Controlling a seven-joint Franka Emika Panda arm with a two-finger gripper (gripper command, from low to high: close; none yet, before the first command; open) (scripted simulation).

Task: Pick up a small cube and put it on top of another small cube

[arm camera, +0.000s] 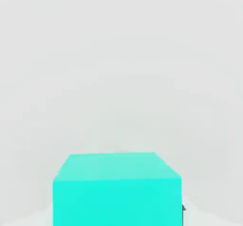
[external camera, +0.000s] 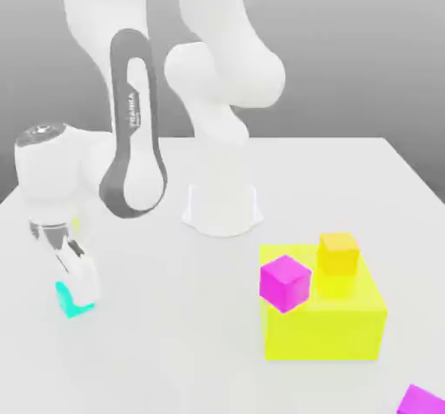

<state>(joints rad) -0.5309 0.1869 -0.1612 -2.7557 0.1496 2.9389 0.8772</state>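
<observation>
The white robot arm (external camera: 223, 64) is reaching down toward the exterior view's left, and its gripper (external camera: 78, 294) is standing low over the white, smooth table (external camera: 191, 343). The jaws are being closed on a small cyan cube with flat faces (arm camera: 117, 203), and they are holding it from two opposite sides. In the exterior view, this cube is showing partly from behind the fingers, low near the table; I cannot tell if it is touching the surface.

Well apart from it, on the exterior view's right, a large yellow rectangular block (external camera: 322, 334) is lying on the table. A small orange cube (external camera: 338, 255) is sitting on the block's top, near the far edge. A small magenta cube (external camera: 285, 283) is appearing at the block's near corner, on the exterior view's left of the orange one, and it is turning one edge toward the camera; I cannot tell exactly how it is being supported. Another magenta object (external camera: 422, 401) is lying in the near corner on the exterior view's right, being partly cut by the border. A small yellow thing (external camera: 76, 225) is peeking out behind the hand.
</observation>
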